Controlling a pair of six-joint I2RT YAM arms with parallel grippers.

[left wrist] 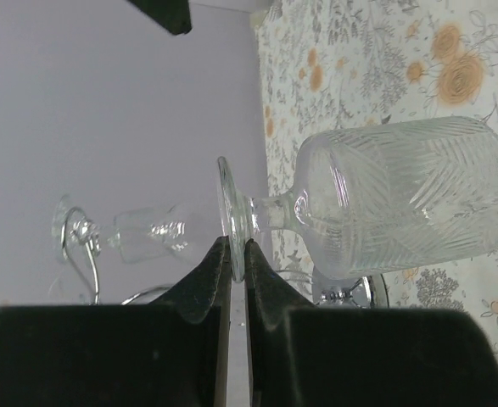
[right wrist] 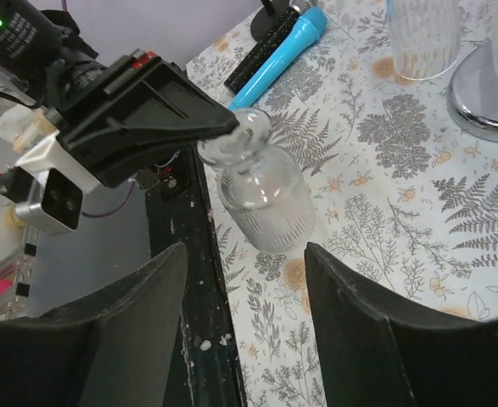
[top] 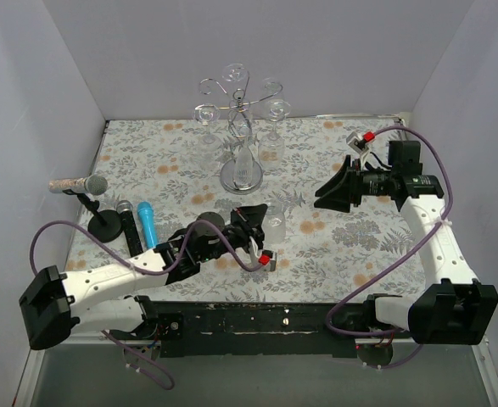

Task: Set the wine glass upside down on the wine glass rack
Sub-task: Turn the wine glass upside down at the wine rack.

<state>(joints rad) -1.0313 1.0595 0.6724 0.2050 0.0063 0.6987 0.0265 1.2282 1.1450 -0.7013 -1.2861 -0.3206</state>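
Observation:
A clear ribbed wine glass (left wrist: 410, 199) is upside down, bowl towards the floral tabletop and foot uppermost. My left gripper (left wrist: 237, 246) is shut on the edge of its round foot (left wrist: 230, 208). From above, the wine glass (top: 276, 219) is near the table's middle front, with the left gripper (top: 264, 224) beside it. The wine glass rack (top: 240, 127), silver wire with a mirrored base (top: 241, 176), stands behind it at the back centre. My right gripper (top: 321, 193) hangs open to the right, facing the wine glass (right wrist: 261, 191); nothing is between its fingers (right wrist: 359, 297).
Other glasses (top: 206, 114) hang on the rack. A silver microphone on a stand (top: 83, 184), a black microphone (top: 128, 225) and a blue one (top: 148, 222) lie at the left. White walls close in the table. The black front edge (right wrist: 202, 280) runs below the right gripper.

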